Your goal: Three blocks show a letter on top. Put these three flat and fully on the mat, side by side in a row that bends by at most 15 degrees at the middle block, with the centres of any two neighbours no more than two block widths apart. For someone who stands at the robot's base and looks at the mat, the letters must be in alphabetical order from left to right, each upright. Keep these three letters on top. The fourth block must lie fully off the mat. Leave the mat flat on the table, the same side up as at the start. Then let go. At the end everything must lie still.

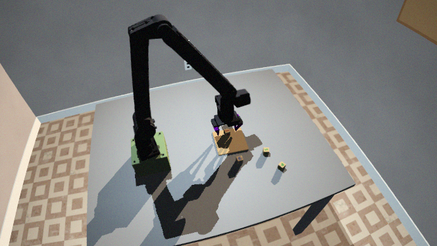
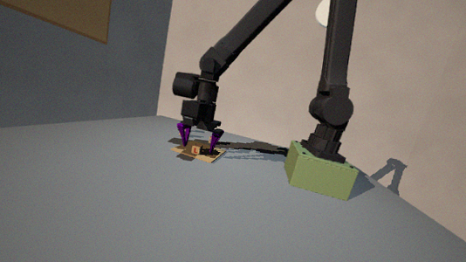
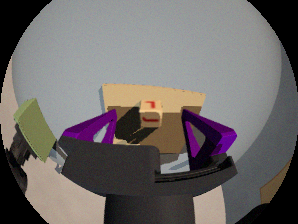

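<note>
Red-letter block (image 1: 227, 131) (image 2: 196, 150) (image 3: 150, 113) sits flat on the mat (image 1: 238, 143) (image 2: 209, 159) (image 3: 175, 142), nr its grey-wall edge, letter up, sides abt in line w/ mat's edges; it's a cube, all sides alike. Pincer (image 1: 226, 131) (image 2: 198, 150) (image 3: 149, 113) is open, tips apart around it. Other blocks (image 1: 239, 158) (image 1: 266, 151) (image 1: 282, 166) are off the mat, twd tbl's (image 1: 296, 131) (image 2: 191, 225) (image 3: 150, 45) front-rt corner. Floor (image 1: 54, 210) has brown & cream squares.

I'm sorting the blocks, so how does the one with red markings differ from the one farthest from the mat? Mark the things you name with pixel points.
The red-marked block (image 1: 227, 131) (image 2: 196, 150) (image 3: 150, 114) sits on the mat; the farthest block (image 1: 282, 166) is off it. The first has red markings, the second green. Both are small cubes.
</note>
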Controlling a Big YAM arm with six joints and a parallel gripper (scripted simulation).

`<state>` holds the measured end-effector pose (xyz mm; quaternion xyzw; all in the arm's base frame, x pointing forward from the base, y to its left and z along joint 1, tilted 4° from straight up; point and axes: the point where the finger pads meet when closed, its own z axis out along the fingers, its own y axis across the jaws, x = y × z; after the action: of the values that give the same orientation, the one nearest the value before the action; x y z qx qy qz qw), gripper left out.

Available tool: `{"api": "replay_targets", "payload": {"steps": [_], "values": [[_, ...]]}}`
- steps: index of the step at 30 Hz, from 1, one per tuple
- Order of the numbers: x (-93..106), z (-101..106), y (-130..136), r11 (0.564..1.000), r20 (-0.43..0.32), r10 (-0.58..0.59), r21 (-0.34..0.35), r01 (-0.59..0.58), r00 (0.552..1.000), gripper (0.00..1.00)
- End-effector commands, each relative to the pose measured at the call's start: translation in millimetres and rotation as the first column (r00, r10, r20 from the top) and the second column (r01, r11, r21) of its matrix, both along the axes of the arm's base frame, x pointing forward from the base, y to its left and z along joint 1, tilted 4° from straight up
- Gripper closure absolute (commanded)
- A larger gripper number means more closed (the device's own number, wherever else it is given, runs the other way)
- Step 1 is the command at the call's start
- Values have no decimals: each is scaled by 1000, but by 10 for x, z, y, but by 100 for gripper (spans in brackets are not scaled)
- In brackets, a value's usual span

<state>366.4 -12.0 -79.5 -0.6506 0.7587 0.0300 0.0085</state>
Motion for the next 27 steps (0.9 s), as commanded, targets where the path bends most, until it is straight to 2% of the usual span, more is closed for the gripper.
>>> {"api": "replay_targets", "payload": {"steps": [1,9,27], "values": [[82,186,-34,1000,29,-10,2,10,1000,10],[252,354,-54,1000,61,-6,0,6,998,10],[260,561,-66,1000,64,0,-1,0,998,10]]}}
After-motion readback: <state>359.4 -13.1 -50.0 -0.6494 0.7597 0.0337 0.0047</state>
